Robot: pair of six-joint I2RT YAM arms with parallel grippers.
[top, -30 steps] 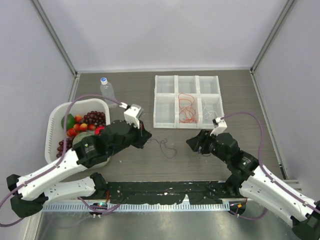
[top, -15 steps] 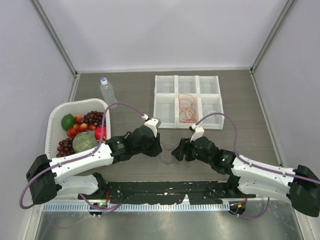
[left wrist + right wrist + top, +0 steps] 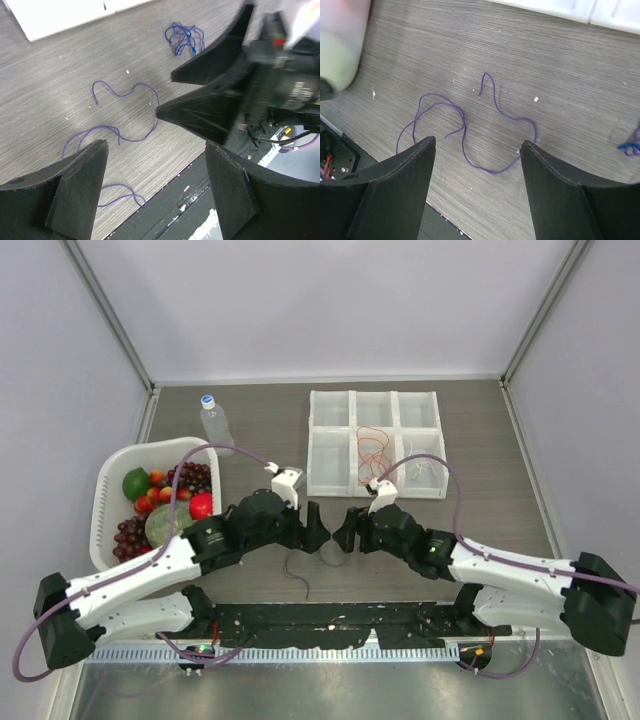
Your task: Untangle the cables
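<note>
Both jaws stand wide and hold nothing: our left gripper, clamped a moment ago, has let go beside the right gripper. We judge the purple cable freed. It lies loose on the table at 6 o'clock of them, running roughly 11 to 5, tail toward 5.

We see the left tool and the right tool facing each other, tips close, over the middle of the surface, with a thin purple cable lying loose just nearward of the left one. Beyond them an orange-red cable sits in the near middle compartment of the white tray; a fruit basket stands far left.
</note>
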